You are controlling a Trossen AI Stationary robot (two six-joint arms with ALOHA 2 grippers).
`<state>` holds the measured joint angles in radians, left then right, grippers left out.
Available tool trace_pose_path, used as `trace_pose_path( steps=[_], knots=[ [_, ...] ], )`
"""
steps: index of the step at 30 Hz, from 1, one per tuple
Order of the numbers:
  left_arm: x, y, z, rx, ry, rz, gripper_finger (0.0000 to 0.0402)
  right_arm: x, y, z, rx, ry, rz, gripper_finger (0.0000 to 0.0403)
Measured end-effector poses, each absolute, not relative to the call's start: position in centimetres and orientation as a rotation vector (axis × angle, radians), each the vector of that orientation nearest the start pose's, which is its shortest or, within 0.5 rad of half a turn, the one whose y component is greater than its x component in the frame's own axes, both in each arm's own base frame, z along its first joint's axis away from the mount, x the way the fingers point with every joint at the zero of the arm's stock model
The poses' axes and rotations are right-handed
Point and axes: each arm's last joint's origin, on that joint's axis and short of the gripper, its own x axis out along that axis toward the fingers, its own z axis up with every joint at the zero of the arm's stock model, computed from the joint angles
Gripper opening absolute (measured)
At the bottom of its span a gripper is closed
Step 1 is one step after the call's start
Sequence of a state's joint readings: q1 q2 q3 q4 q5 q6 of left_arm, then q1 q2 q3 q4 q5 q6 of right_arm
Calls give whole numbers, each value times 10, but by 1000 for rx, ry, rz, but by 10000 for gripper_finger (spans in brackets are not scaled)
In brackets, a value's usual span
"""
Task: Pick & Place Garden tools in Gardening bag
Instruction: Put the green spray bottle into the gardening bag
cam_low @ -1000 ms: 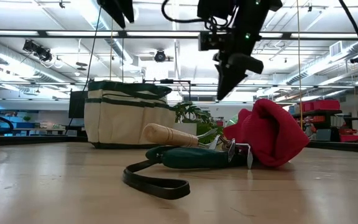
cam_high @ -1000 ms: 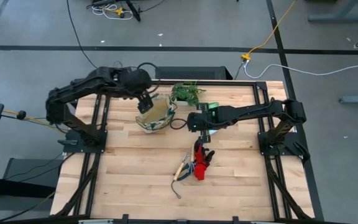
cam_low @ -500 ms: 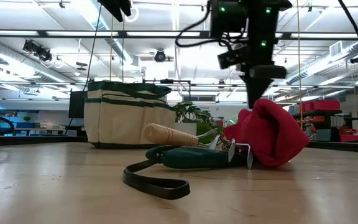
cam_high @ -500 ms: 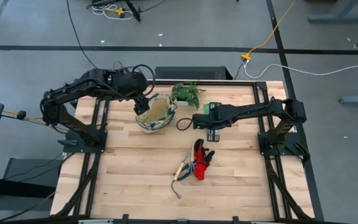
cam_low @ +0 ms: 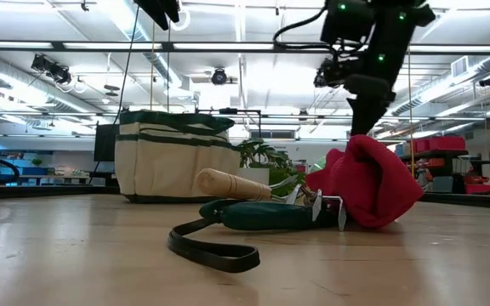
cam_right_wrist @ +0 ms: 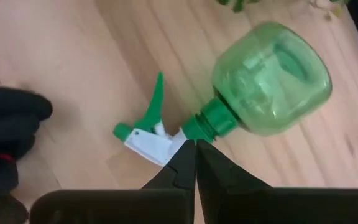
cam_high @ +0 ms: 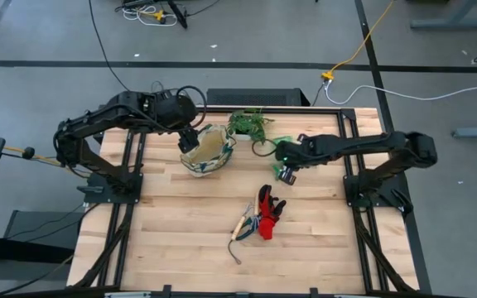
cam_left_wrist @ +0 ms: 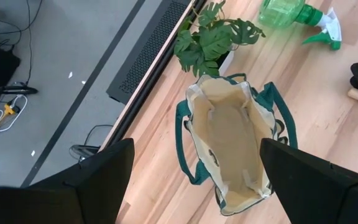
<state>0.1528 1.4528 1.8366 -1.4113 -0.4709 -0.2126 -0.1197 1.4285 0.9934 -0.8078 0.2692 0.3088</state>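
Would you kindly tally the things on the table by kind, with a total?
Spray bottle: 1
Gloves, one bundle: 1
Hand rake: 1
Green-handled tool with strap: 1
Gardening bag: 1
Potted plant: 1
Total: 6

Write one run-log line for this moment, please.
left gripper: open, above gardening bag | right gripper: shut, empty, over spray bottle lying on table | gloves, rake: on table

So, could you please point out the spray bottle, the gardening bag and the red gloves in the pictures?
spray bottle (cam_right_wrist: 271,78): right wrist view, on the translucent green body.
gardening bag (cam_left_wrist: 232,140): left wrist view, on the cream inside of the open bag.
red gloves (cam_low: 373,183): low view, on the red fabric.
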Motion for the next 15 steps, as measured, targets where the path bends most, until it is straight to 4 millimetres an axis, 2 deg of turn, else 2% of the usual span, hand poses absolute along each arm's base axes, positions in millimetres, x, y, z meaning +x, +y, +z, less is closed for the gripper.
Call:
trace_pose_path(
  steps=[6,11,15],
  knots=[
    [237,50,433,-23,963,672,355,243,-42,210,392,1113,-543,13],
    [237,50,433,-23,962,672,355,242,-42,196,471,1057,-580,13],
    [237,50,433,-7,968,663,355,244,-43,195,492,1004,-622,13]
  ],
)
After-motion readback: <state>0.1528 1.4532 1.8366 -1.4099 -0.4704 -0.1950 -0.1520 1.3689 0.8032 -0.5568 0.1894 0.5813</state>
